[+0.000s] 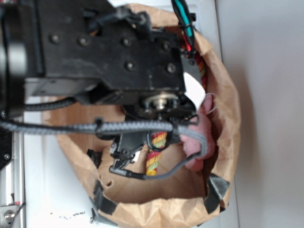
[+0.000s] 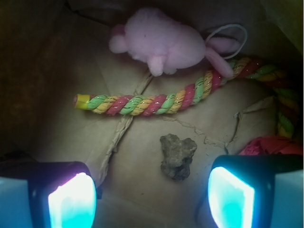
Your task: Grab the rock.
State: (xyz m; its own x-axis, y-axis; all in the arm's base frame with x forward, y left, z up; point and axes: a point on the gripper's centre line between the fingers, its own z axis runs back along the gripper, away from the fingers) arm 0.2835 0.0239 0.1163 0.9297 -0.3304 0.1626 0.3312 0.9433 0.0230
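Gripper [image 2: 151,199] of mine is spread wide and empty inside the paper bag [image 1: 223,90], with the rock [image 2: 177,156] on the bag floor between my fingers, nearer the right one. Nothing grabbed yet, so lowering and closing are left.

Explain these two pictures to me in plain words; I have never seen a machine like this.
This is a small robot arm, black, reaching down into a brown paper bag. The exterior picture looks from outside and above, so the arm hides most of the bag's inside. The wrist picture comes from a camera on the arm, looking down at the bag's floor past the pincer. Its two glowing fingertips stand apart, open, holding nothing. Between and just beyond them lies the rock, a small rough grey-brown lump. Farther off lie a multicoloured twisted rope, a pink plush bunny and, at the right edge, something red, partly hidden.
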